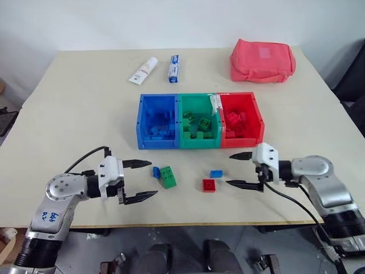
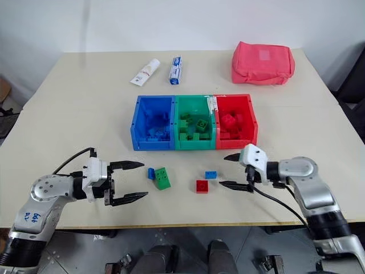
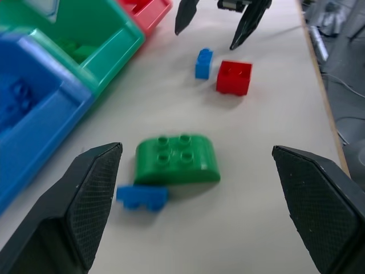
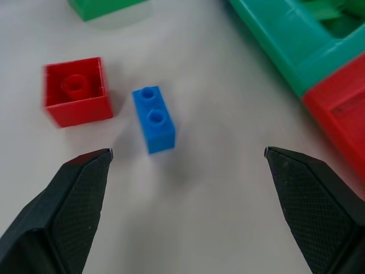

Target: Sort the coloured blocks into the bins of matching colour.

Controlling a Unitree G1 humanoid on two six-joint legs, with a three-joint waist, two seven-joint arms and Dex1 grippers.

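Note:
Three joined bins stand mid-table: blue (image 1: 155, 141), green (image 1: 198, 141) and red (image 1: 243, 140), each holding several blocks of its own colour. In front of them lie a green block (image 1: 167, 177) with a small blue block (image 1: 155, 171) touching its left side, then another blue block (image 1: 216, 173) and a red block (image 1: 209, 185). My left gripper (image 1: 153, 178) is open just left of the green block, which shows between its fingers in the left wrist view (image 3: 177, 158). My right gripper (image 1: 228, 169) is open just right of the blue block (image 4: 154, 119) and the red block (image 4: 77, 91).
A tube and a small box lie at the back of the table behind the bins. A pink-red fabric pouch (image 1: 262, 60) sits at the back right. The loose blocks lie between the bins and the table's front edge (image 1: 188, 224).

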